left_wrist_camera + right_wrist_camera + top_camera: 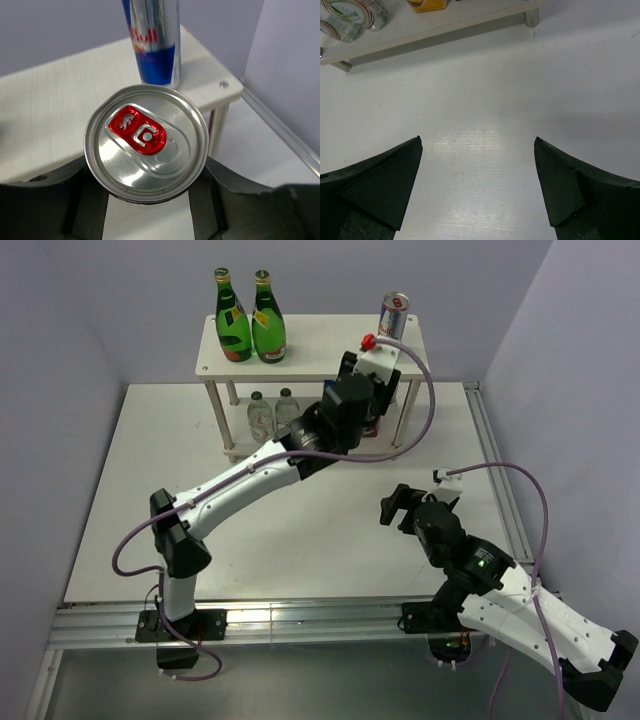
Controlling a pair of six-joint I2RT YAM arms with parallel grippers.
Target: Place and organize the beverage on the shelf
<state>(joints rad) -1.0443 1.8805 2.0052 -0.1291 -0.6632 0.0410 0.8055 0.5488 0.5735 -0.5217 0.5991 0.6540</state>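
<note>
1. While the held can (146, 142) is unplaced, the shelf (55, 115) top board is seen just ahead of the left gripper (145, 192); its edge could be clipped.
2. Idle right gripper (477, 150): spread wide, empty.
3. Grip: held can is clamped by left gripper.
4. Neighbour: standing can (152, 45) directly ahead; could be toppled.

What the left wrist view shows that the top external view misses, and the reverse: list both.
Left wrist only: the held can from above, silver lid and red tab. Top external only: two green bottles, two clear bottles below, the open right gripper. Both: the left gripper and the standing can on the shelf.
</note>
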